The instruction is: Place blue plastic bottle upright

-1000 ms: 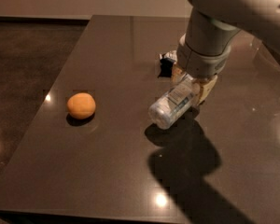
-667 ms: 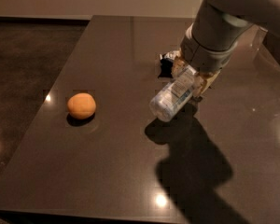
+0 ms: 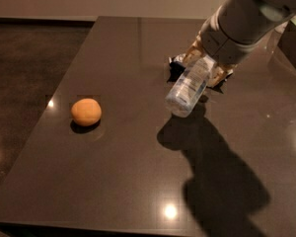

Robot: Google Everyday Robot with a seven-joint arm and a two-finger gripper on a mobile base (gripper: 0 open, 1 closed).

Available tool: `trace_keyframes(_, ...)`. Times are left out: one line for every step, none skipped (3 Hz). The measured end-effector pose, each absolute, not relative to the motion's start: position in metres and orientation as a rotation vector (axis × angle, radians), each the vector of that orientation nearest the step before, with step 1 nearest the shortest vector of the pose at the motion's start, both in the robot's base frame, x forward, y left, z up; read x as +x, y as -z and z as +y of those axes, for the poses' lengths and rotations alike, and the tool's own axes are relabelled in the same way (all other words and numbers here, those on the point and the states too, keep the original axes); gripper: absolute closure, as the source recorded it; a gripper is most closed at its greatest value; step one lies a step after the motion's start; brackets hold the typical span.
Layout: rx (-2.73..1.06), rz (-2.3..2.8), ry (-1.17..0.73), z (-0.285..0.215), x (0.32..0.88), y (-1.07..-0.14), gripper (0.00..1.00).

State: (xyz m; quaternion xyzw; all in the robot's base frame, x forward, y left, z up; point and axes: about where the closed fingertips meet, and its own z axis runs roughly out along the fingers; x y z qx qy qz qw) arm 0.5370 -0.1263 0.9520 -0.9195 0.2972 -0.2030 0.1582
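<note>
The blue plastic bottle (image 3: 187,89) is clear with a pale label. It hangs tilted above the dark table (image 3: 128,147), its lower end pointing down-left, and its shadow lies apart from it on the table below. My gripper (image 3: 205,64) is shut on the bottle's upper part, with tan fingers (image 3: 191,51) on either side. The cap end is hidden by the gripper. The arm comes in from the upper right.
An orange (image 3: 86,111) sits on the left part of the table. A crumpled dark blue-and-white wrapper (image 3: 176,64) lies just behind the gripper. The table's left edge drops to a dark floor (image 3: 24,83). Objects stand at the far right edge (image 3: 291,43).
The gripper has lifted the bottle higher above the table and moved it slightly up and right. Its shadow has moved farther from it.
</note>
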Motion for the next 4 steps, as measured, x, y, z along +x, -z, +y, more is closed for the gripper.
trace_keyframes(-2.639,0.78,0.682,-0.128,0.5418,-0.9564,1.0)
trace_keyframes(-2.638,0.774,0.702,-0.1285,0.5435,-0.9571,1.0)
trace_keyframes(-2.663,0.756,0.716,-0.1289,0.5449,-0.9555,1.0)
trace_keyframes(-2.698,0.578,0.79,-0.1237,0.5395,-0.9595,1.0)
